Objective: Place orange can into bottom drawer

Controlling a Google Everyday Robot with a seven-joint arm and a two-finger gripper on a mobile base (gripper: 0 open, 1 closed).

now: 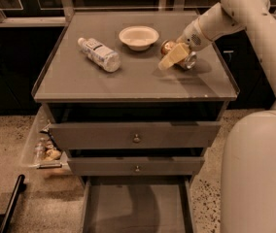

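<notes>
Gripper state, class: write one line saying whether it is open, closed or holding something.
Gripper: at the orange can on the cabinet top; state cannot be told.

At upper right the gripper [173,57] looks like smooth, pale plastic. The orange can [167,46] beside it gleams, metal-ended. The bottle [99,54] is glossy clear plastic, the cabinet top [128,81] matt grey.

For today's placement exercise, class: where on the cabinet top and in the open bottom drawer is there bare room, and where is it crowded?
Bare: the front strip of the cabinet top, ahead of the bottle, bowl and orange can, and the bottom drawer floor. Crowded: back right, where the gripper sits at the can, near the bowl.
</notes>
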